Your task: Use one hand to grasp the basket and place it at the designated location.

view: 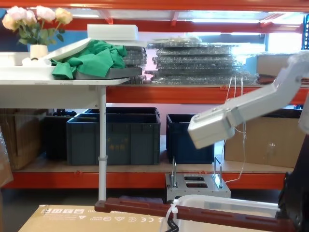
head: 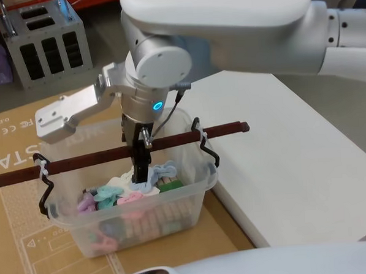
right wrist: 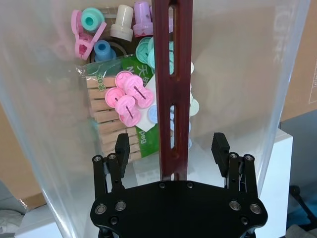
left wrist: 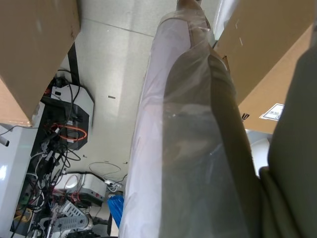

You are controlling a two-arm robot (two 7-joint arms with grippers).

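1. Under everything, a cardboard sheet [head: 12,152] is carrying the load, with a white counter [head: 307,155] lying just beside it on the right.
2. The right arm [head: 238,23] is reaching across from the right and pointing down into the basket [head: 192,201].
3. The basket is sitting on the cardboard, its right wall close against the counter's edge; it is looking not yet lifted.
4. The handle [head: 98,157] is spanning the basket from rim to rim, above the contents.
5. The right claw [right wrist: 171,146] is straddling the handle near its middle, with its fingers [right wrist: 122,146] spread on either side and standing apart from the bar, so it is pinching nothing.
6. Bagged pegs and loose coloured clips [right wrist: 91,22] are lying on the basket's floor.
7. Judging progress: the approach is looking finished, while closing on the handle, lifting, carrying and setting down are all remaining. I cannot tell which spot is designated, though the counter is seeming the likely one.
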